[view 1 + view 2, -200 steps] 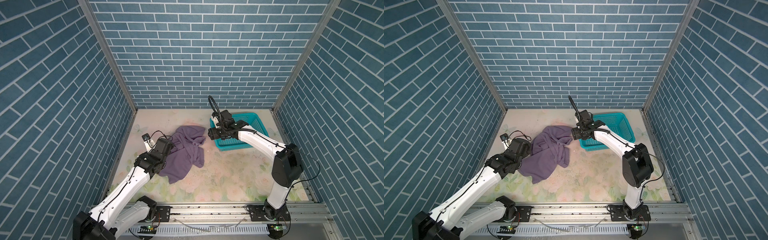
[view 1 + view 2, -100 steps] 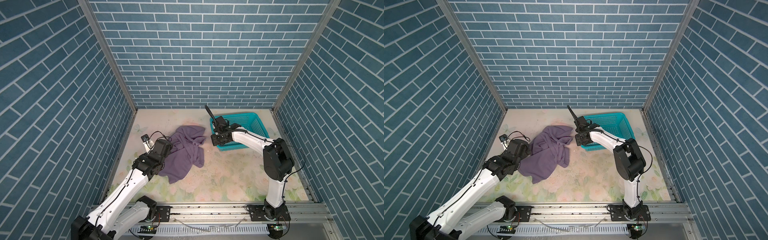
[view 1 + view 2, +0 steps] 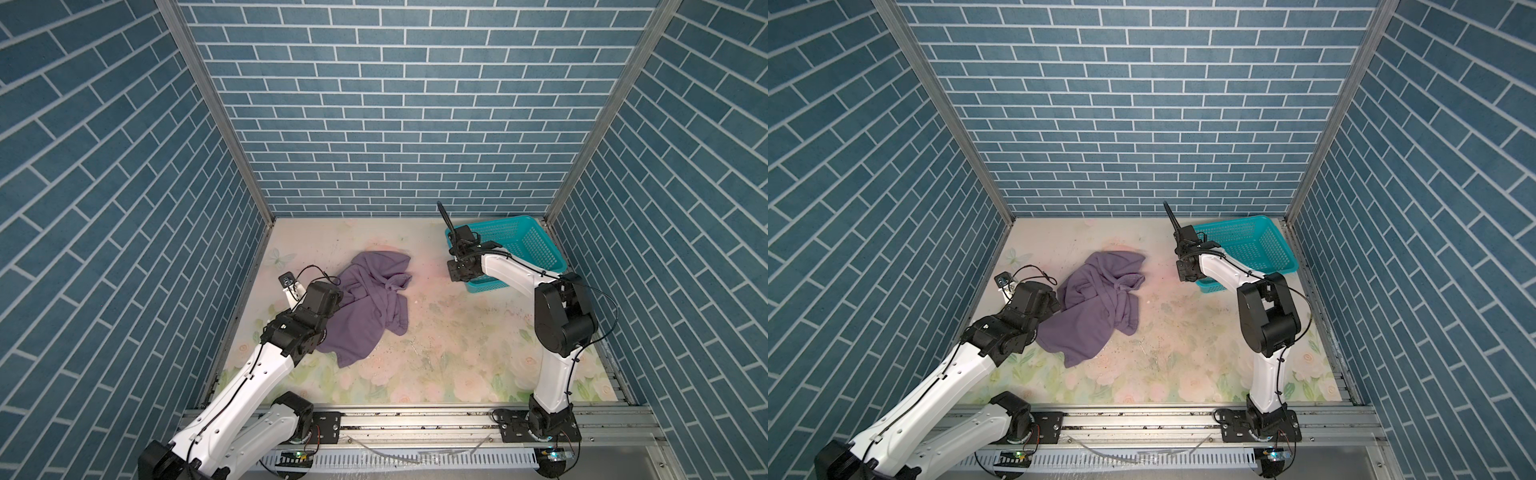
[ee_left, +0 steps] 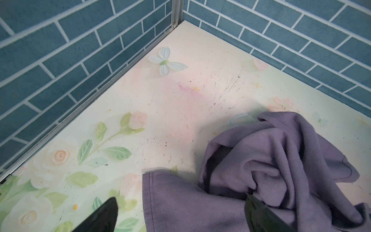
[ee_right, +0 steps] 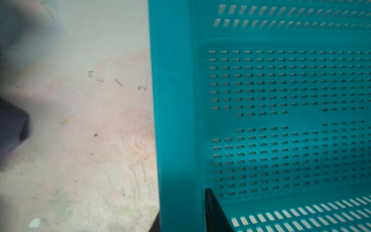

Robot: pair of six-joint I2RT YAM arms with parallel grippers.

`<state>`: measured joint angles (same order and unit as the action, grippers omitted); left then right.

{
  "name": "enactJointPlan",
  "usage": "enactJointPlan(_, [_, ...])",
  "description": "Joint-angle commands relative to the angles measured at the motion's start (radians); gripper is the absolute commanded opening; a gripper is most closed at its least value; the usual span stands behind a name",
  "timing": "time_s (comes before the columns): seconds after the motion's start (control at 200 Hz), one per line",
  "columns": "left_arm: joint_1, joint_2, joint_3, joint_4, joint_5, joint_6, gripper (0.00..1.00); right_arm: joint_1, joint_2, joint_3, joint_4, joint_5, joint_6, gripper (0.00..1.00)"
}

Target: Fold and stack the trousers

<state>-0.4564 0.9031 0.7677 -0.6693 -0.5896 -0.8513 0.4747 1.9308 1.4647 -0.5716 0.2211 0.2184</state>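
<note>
Trousers (image 3: 365, 307) lie in a crumpled heap on the table (image 3: 449, 332), left of centre; no fold is made yet and nothing is stacked. The left gripper (image 4: 180, 200) hangs wide open astride one cloth edge, holding nothing. The right gripper (image 5: 181, 209) has its jaws either side of the teal basket (image 3: 532, 245) rim; whether they pinch it I cannot tell

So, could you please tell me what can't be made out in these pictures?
Right gripper: the right wrist view's bottom edge cuts its fingers, which straddle the basket wall; whether it grips is unclear.
Left gripper: hidden under its own wrist in both top views; only open fingertips show in the left wrist view.
Trousers: crumpled, left arm covers one edge; waistband and leg ends indistinguishable.
Dark shape at the right wrist view's edge: too blurred to identify.
</note>
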Motion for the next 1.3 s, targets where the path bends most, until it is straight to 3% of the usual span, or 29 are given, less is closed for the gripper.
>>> enactJointPlan(0.0, [0.006, -0.001, 0.004, -0.03, 0.009, -0.007, 0.99, -0.048, 0.016, 0.042, 0.001, 0.037, -0.037, 0.25])
enactJointPlan(0.265, [0.01, -0.02, -0.007, -0.022, -0.033, 0.021, 0.99, -0.119, 0.106, 0.18, 0.029, -0.032, -0.135, 0.15])
enactJointPlan(0.475, [0.013, 0.02, 0.02, -0.018, -0.018, 0.023, 0.99, -0.12, 0.184, 0.313, 0.016, -0.093, -0.168, 0.14])
enactJointPlan(0.83, [0.034, 0.128, 0.07, 0.02, 0.026, 0.065, 0.99, -0.121, 0.32, 0.466, -0.007, -0.007, -0.16, 0.13])
enactJointPlan(1.11, [0.055, 0.185, 0.043, 0.087, 0.076, 0.065, 0.99, -0.122, 0.378, 0.59, -0.041, -0.016, -0.171, 0.22])
enactJointPlan(1.295, [0.059, 0.26, 0.096, 0.094, 0.134, 0.145, 0.99, -0.118, 0.325, 0.59, -0.059, -0.082, -0.112, 0.37])
